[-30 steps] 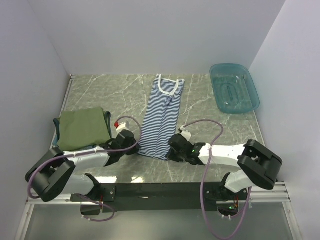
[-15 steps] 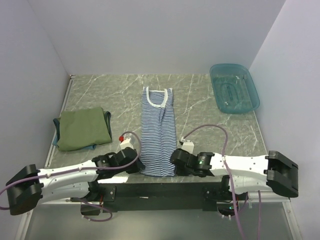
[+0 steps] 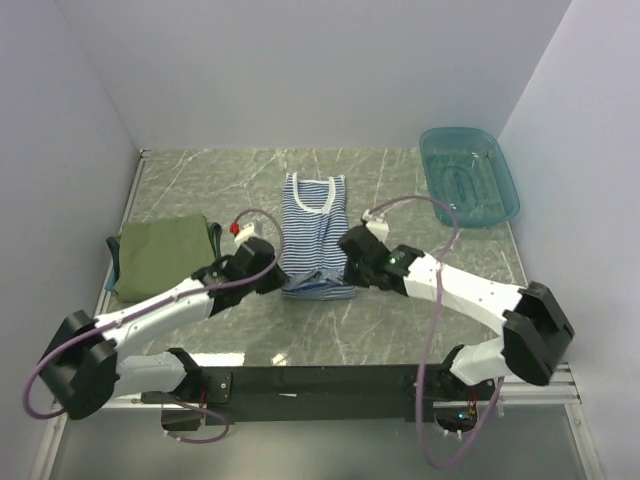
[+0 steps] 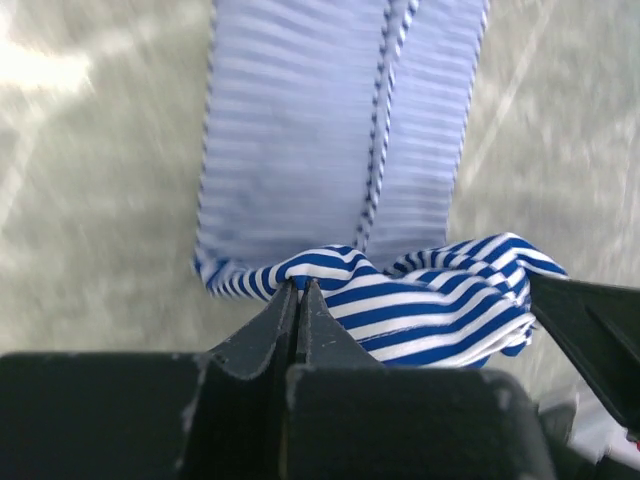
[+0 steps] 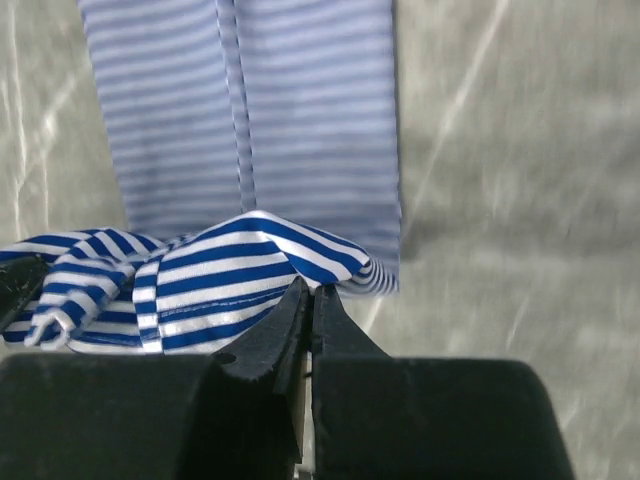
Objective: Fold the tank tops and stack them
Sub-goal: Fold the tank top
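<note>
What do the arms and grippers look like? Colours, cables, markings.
Left arm and right arm: white links, bulky black joints, a purple cable looping off each wrist. Left gripper and right gripper: matte black, wedge fingers tapering to thin tips. A red cap sits by the left wrist's white connector.

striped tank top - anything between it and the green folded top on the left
No loose object lies between the striped tank top and the olive-green top. Only the left gripper, shut on the striped hem, and its wrist occupy that gap.
</note>
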You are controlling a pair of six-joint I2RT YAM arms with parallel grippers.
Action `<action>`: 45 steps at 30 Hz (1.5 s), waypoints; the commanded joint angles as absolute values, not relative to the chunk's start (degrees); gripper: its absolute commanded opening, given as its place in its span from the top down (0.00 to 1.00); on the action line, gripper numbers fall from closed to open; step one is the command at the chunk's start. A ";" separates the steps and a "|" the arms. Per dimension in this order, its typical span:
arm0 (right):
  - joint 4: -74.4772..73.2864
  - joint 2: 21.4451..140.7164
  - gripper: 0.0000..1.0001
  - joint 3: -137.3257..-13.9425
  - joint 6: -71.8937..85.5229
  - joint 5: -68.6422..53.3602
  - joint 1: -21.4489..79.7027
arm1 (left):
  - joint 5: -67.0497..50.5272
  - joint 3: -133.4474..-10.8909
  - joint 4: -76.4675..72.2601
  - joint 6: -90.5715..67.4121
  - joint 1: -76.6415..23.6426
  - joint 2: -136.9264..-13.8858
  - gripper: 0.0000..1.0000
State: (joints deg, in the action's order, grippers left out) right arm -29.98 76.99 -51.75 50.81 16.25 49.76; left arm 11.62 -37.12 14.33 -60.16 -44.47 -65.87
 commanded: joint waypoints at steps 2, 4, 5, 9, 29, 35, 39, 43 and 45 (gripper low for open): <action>-26.19 85.22 1.00 -61.84 40.53 12.57 42.46 | 8.00 -44.72 9.76 -53.97 -37.19 -73.97 0.99; -26.19 88.66 1.00 -65.11 37.99 11.17 38.78 | 6.17 -48.67 8.71 -52.12 -33.76 -77.85 0.99; -25.58 91.99 1.00 -67.91 37.36 9.51 37.63 | 5.46 -49.91 8.44 -51.34 -32.53 -81.79 0.99; -24.27 100.62 0.94 -75.57 34.11 4.23 32.27 | 0.63 -56.93 5.46 -48.97 -26.38 -91.21 0.99; -18.98 99.84 0.48 -73.46 34.45 6.94 34.71 | -2.28 -57.21 -0.89 -47.73 -20.57 -92.63 0.49; -19.34 102.13 0.52 -70.59 36.21 8.09 39.28 | -5.00 -53.80 0.44 -47.37 -22.85 -89.22 0.87; -16.88 100.91 0.54 -63.73 39.28 8.35 39.38 | -10.01 -47.13 -6.84 -48.07 -25.57 -88.24 0.91; -14.59 100.37 0.54 -57.58 40.78 7.65 39.29 | -7.92 -45.18 -6.68 -48.33 -29.00 -92.62 0.96; -12.66 100.11 0.54 -55.82 41.31 7.03 39.37 | -5.99 -42.64 -6.85 -49.91 -29.79 -93.60 0.99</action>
State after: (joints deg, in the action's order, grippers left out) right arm -14.96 100.57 -58.70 39.46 6.48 39.48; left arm -7.22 -45.12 -4.38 -48.12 -28.73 -92.14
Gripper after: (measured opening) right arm 0.457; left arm 0.020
